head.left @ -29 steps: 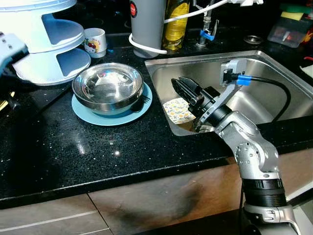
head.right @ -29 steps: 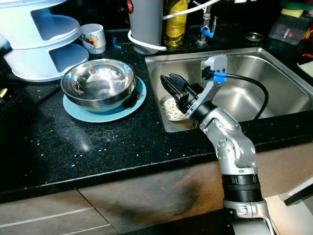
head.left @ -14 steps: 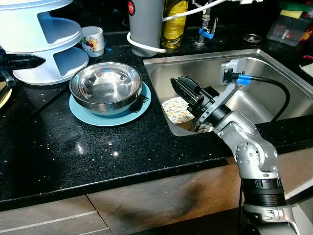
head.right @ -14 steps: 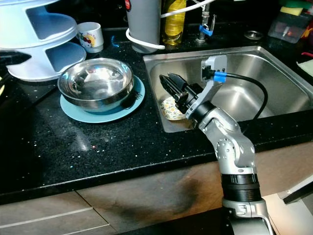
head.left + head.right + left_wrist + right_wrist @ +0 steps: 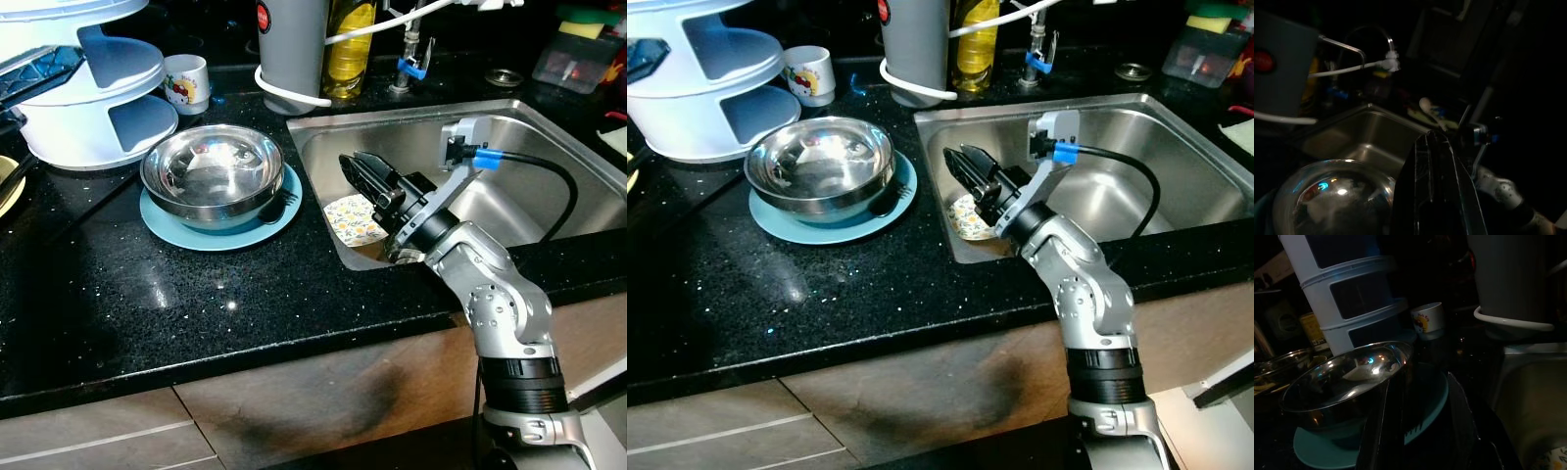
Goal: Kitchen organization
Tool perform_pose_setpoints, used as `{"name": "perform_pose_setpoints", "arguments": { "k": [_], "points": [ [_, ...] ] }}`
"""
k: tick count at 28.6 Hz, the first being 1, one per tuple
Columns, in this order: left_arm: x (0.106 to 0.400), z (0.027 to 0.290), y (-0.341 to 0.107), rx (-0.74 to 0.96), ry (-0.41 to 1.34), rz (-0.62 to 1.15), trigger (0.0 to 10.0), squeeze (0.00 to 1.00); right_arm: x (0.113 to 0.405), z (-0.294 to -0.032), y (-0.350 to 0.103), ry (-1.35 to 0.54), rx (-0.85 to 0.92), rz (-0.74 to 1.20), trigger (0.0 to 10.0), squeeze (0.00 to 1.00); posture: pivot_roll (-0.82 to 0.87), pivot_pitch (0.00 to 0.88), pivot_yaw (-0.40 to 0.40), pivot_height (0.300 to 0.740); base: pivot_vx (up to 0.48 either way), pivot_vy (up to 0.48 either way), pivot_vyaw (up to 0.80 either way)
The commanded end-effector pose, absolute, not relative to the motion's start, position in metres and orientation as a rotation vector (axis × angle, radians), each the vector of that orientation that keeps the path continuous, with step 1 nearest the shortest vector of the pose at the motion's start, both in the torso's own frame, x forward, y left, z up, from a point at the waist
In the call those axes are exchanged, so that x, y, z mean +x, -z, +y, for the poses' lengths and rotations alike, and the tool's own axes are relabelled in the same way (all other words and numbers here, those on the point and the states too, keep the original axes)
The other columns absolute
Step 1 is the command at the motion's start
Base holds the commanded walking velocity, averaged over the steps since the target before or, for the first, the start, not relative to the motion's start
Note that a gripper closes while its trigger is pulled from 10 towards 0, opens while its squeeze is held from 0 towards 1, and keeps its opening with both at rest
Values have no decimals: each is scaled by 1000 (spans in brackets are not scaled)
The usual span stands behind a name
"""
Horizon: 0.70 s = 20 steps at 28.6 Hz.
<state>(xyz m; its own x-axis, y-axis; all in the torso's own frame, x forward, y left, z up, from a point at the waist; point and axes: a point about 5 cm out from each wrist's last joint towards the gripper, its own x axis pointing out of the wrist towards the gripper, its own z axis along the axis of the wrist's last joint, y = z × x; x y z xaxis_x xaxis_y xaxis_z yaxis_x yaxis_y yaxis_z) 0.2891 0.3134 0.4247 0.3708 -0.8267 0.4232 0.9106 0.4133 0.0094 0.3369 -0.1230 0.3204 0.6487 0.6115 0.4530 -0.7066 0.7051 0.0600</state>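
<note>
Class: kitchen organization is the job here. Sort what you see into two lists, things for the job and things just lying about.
For the job: steel bowl, blue plate, patterned dish in the sink, right hand.

Lying about: white tiered stand, small cup, oil bottle, grey canister.

A shiny steel bowl [image 5: 214, 174] sits upright and empty on a light blue plate [image 5: 221, 231], on the black counter [image 5: 196, 304] just beside the sink's left rim. A dark fork [image 5: 279, 208] lies on the plate's rim on the sink side, tucked against the bowl. Toward the counter's back edge a small white cup [image 5: 188, 83] with a cartoon print stands upright, and a patterned yellow and white dish [image 5: 355, 220] lies flat in the sink [image 5: 509, 206] at its near left corner.
</note>
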Motion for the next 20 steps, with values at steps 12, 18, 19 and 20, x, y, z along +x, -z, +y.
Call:
{"name": "perform_pose_setpoints", "arguments": {
  "k": [12, 18, 19, 20],
  "points": [
    [326, 330, -382, 426, 314, -31, 10000, 1000, 334, -119, -324, -783, 232, -434, 10000, 0, 28, 241, -13, 740, 0, 0, 0],
    [330, 329, -370, 431, 245, 40, 10000, 1000, 334, -116, -324, -792, 221, -430, 10000, 0, 27, 244, -15, 740, 0, 0, 0],
    [330, 330, -369, 426, 246, 46, 10000, 1000, 333, -116, -324, -792, 221, -430, 10000, 0, 27, 244, -15, 740, 0, 0, 0],
    [333, 331, -364, 432, 226, 69, 10000, 1000, 333, -116, -323, -793, 220, -425, 10000, 0, 27, 244, -15, 740, 0, 0, 0]
  ]
}}
